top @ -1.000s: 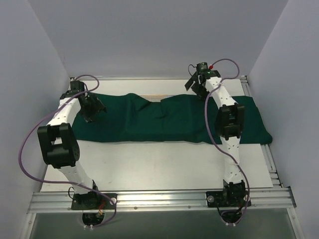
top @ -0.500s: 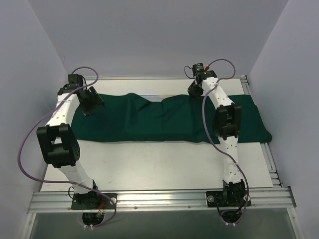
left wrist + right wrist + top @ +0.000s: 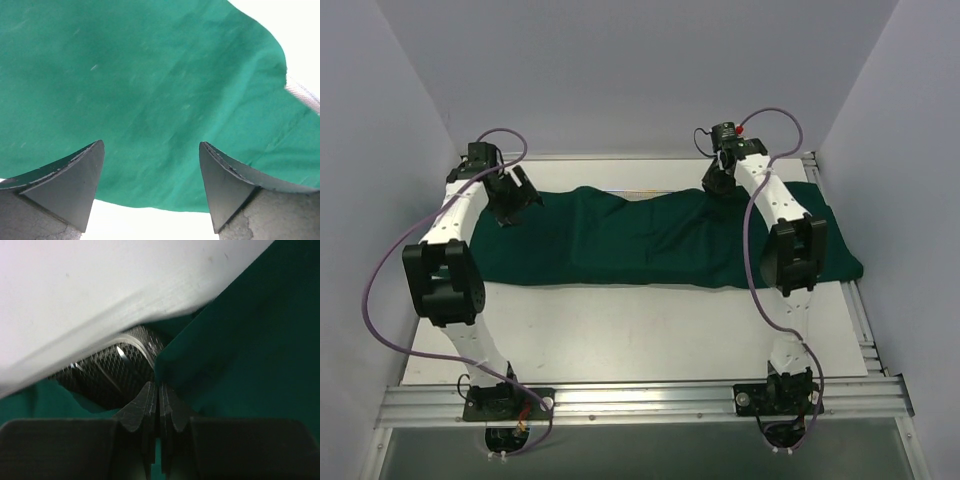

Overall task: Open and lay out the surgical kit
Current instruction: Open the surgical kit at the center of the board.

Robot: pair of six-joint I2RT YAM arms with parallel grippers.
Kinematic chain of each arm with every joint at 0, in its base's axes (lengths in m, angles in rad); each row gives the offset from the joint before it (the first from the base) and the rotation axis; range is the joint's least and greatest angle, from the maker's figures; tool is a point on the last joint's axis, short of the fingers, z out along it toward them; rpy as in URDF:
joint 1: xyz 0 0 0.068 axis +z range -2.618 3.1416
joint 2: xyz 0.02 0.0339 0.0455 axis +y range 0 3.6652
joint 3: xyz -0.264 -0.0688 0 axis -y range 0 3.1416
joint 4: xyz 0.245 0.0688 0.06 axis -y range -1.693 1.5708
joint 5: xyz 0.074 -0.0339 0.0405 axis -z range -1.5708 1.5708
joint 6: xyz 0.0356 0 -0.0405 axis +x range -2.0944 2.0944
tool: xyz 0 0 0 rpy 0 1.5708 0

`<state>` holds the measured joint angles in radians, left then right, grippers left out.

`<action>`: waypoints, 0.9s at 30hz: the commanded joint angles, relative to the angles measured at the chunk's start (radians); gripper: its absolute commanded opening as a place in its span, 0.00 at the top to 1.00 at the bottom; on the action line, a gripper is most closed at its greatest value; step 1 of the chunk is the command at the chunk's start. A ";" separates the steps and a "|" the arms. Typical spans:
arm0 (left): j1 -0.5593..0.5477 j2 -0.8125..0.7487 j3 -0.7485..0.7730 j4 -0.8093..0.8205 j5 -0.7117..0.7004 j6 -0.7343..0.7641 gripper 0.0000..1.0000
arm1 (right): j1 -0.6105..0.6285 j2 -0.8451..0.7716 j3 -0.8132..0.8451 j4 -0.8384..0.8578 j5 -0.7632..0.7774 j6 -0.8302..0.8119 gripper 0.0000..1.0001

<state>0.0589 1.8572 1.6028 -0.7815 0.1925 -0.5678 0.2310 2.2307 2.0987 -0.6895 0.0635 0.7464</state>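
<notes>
White left arm [image 3: 455,215] and right arm [image 3: 767,192], black joints [image 3: 445,285], looping purple cables [image 3: 365,300], dark grey tool fingers [image 3: 65,180]

The green cloth [image 3: 650,240] is covering the far half of the table [image 3: 640,330] from side to side and bulging in the middle, while the white strip nearer the arm bases is lying bare and giving open passage. The left gripper [image 3: 150,150] is hanging with fingers spread above flat cloth, with the left wall [image 3: 380,150] rising close beside it. The right gripper [image 3: 159,390] is pinching a cloth fold at the far edge, with the mesh tray [image 3: 112,367] showing just beyond its tips and the back wall [image 3: 640,70] closing in behind.
</notes>
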 commanded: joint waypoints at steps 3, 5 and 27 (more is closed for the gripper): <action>-0.044 0.160 0.196 -0.013 0.048 -0.037 0.14 | 0.034 -0.279 -0.251 0.025 -0.027 -0.129 1.00; -0.048 0.235 0.296 -0.044 0.053 -0.059 0.18 | 0.045 -0.336 -0.311 0.067 -0.042 -0.159 1.00; -0.162 0.729 1.008 -0.357 0.015 -0.260 0.16 | 0.045 -0.528 -0.693 0.248 -0.205 -0.265 1.00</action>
<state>-0.1112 2.5496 2.5443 -1.0767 0.1982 -0.7872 0.2756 1.7893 1.4361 -0.4549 -0.1127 0.5232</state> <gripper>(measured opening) 0.845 0.037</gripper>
